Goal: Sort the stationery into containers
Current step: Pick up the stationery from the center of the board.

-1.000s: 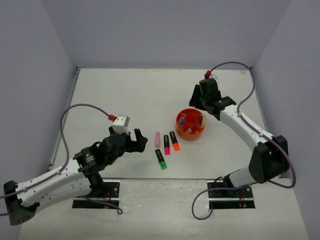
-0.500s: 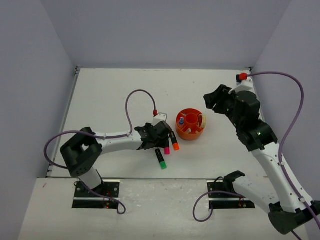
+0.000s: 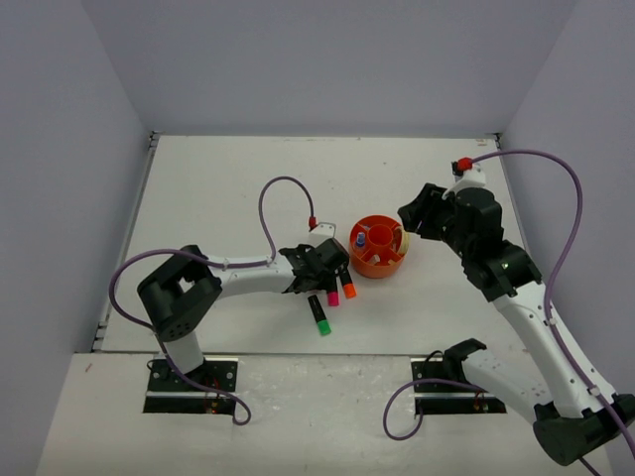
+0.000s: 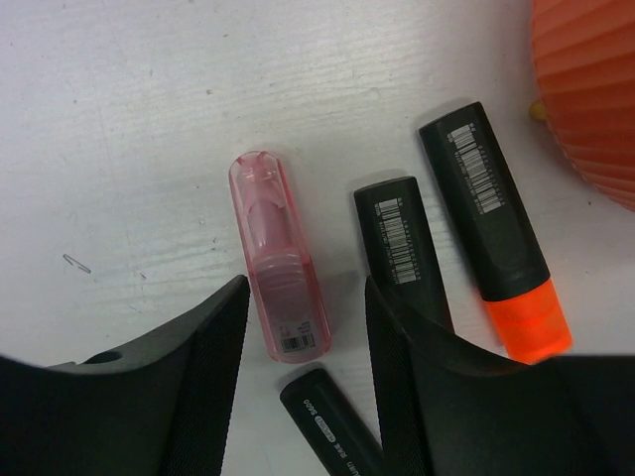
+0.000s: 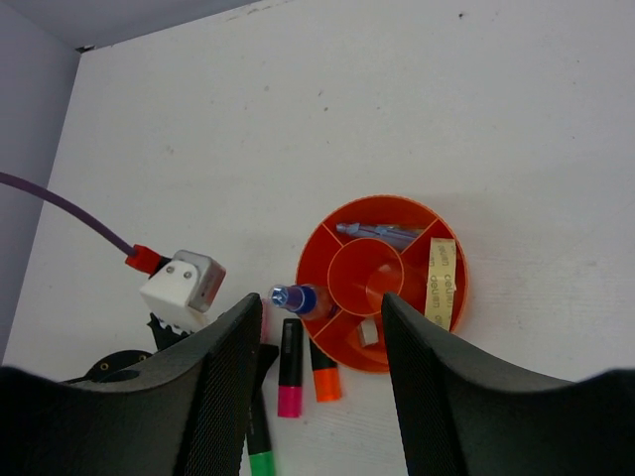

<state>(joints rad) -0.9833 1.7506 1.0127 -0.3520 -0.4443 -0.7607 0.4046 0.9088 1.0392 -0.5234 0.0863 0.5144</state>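
Fingers (image 4: 198, 397) of the left hand (image 4: 305, 288) straddle the pink marker (image 4: 273, 238), unclamped; right hand (image 5: 322, 302) hovers open near the organiser (image 5: 362, 268).

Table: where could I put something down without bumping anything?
Bare: the far half of the table, behind the orange organiser and both arms. Crowded: the near strip beside the organiser, where the markers lie under the left gripper.
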